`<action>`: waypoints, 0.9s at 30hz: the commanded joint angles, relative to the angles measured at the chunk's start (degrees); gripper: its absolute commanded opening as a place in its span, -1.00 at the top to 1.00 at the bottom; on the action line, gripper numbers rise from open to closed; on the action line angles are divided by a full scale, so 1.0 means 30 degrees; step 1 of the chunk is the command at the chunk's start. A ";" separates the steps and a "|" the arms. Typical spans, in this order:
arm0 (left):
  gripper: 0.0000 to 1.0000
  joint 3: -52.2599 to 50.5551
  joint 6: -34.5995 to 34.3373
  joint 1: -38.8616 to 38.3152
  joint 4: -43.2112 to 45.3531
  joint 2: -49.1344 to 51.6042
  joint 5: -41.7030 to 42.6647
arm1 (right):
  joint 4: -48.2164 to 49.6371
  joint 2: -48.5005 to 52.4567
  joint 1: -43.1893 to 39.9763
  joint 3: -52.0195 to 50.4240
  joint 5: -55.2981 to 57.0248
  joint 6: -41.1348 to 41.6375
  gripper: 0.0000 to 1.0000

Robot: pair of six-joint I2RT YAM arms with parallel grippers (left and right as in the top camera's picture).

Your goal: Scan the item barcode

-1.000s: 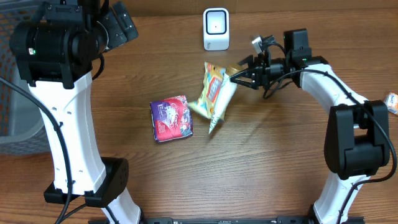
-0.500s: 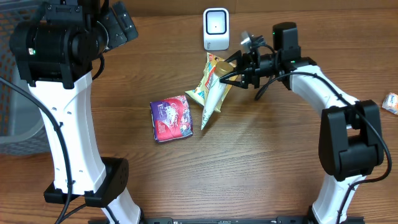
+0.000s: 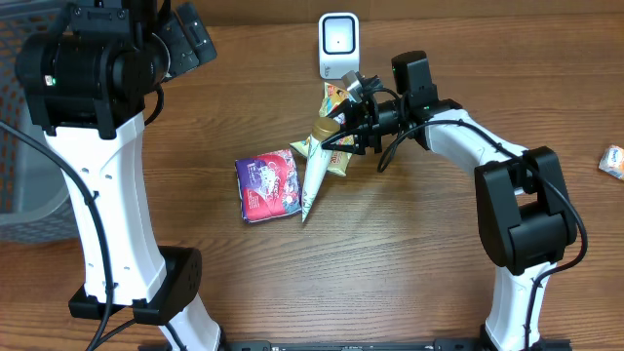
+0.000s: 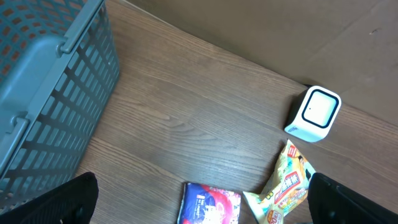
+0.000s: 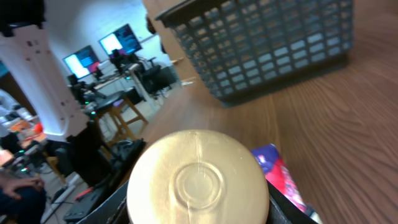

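Gripping a cone (image 3: 314, 185) near its wide end with the right fingers (image 3: 356, 135), closed partway and pressing on both sides of it. Holding it up off the worktop (image 3: 409, 253), tilted, with the wide end up by the fingers and the thin tip pointing down and to the left. Hanging the tip just beside the right edge of a purple packet (image 3: 268, 186) lying flat on the worktop. Crossing over a yellow bag (image 3: 331, 97), with the bag peeking out above and to the left of the cone; not possible to tell if touching it.

Moving the wide end away from a white scanner (image 3: 338, 44) standing at the back of the worktop, close but apart from it.

Showing the round cream end of the cone big in the middle of the right wrist view, with a grey basket (image 5: 273, 43) far behind it and a bit of the purple packet down to the right.

Spreading the left fingers (image 4: 62, 202) as wide as they go, holding nothing, up high over the back left of the worktop. Looking down from there on the basket at the left, the scanner at the right, and the purple packet and yellow bag side by side at the bottom.

Lying well apart at the far right edge, a small wrapper (image 3: 612, 161).
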 commanded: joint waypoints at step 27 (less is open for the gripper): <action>-1.00 0.0000 0.0007 0.0073 -0.0022 0.0117 0.0117 | 0.3468 -0.0313 -0.0401 0.0029 0.3840 -0.6011 0.25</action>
